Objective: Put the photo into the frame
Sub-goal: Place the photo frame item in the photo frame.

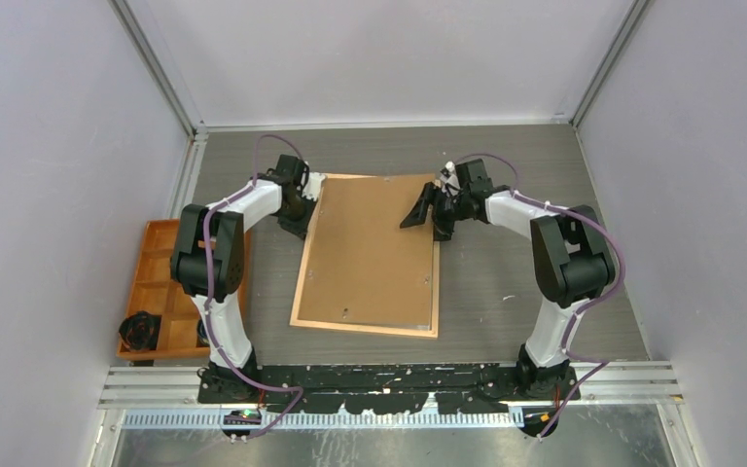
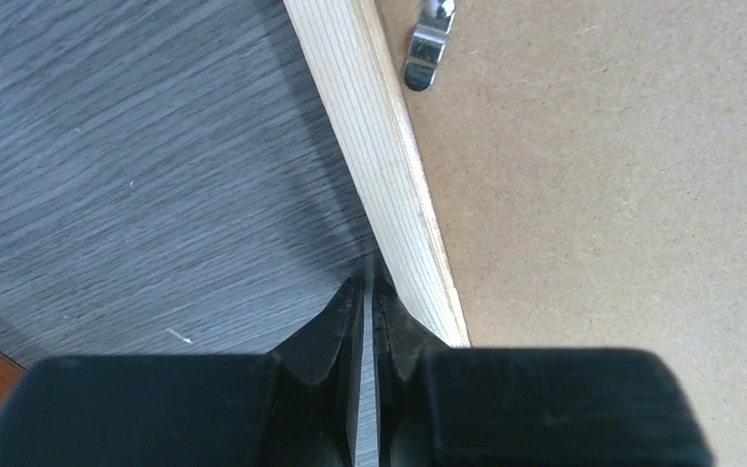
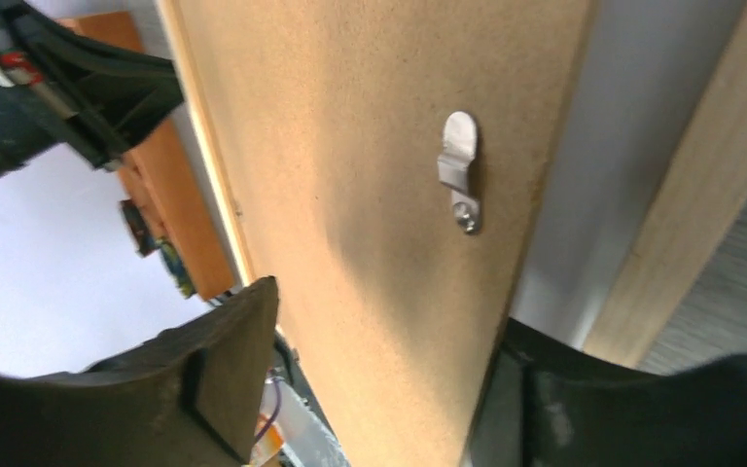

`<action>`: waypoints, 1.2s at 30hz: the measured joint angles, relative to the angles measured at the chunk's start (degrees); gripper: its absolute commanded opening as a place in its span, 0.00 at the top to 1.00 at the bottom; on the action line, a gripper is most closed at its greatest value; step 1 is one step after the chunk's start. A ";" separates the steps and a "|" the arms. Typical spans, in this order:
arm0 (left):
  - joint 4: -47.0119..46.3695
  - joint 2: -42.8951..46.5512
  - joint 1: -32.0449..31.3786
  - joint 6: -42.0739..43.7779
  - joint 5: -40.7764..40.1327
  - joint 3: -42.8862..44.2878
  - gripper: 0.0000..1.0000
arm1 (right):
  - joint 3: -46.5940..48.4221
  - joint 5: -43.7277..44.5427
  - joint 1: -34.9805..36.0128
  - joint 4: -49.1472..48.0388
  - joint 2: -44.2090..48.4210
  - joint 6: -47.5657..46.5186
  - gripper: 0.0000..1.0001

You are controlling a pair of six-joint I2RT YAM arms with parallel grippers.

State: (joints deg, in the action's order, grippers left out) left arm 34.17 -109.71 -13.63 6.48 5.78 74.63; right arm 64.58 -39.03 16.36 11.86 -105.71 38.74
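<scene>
At far end of table (image 1: pixel 506 263), both wrists sit at the far corners of the frame (image 1: pixel 365 329).

Obs:
- Frame lies flat, back up, w/ brown backing board (image 1: pixel 370 253) on it. Board sits askew, and a pale band (image 3: pixel 613 146) shows betw. its edge and the wood strip.
- Photo: printed face not visible in any view. The band may be its white back or a clear sheet; can't tell.
- Turn clip (image 3: pixel 459 170) is screwed to the board.
- Orange tray (image 1: pixel 160 282) is well apart on the L.

Handling (est.):
- Photo is prob. light, floppy, slick and easily creased. Take it by a margin w/ a light pinch and keep it flat.
- Frame is light and stiff along its strips, but the corners are prob. weak. Hold mid-strip or brace a corner; no twisting.
- Board is thin and rigid, OK to lift by an edge.

Pose:
- L arm: elbow high, forearm angled in. Left gripper (image 2: pixel 365 292) is low on the table, just beside the strip's outer face. Jaws are together bar a hairline slit. A pale sliver sits in it; sheet edge or bare gap, can't tell.
- R arm: elbow high, wrist dipped to the far-R corner. Right gripper (image 3: pixel 381 306) has jaws wide apart, straddling the raised board edge w/o clamping it.
</scene>
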 measured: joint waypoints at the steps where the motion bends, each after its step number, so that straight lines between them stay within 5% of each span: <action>1: 0.00 0.00 0.00 0.02 0.07 0.00 0.91 | 0.17 1.81 0.52 1.31 0.28 -0.39 0.24; 7: 0.15 0.07 0.02 0.07 0.33 0.00 0.92 | 2.93 11.56 3.23 8.85 0.81 -2.51 0.01; 36: 0.61 0.11 0.15 0.24 0.52 0.00 0.96 | 17.77 31.36 11.50 27.93 -2.23 -9.18 0.00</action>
State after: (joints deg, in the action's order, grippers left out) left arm 34.79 -109.60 -13.47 6.72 6.31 74.63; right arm 82.35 -7.66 27.86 39.79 -107.94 29.56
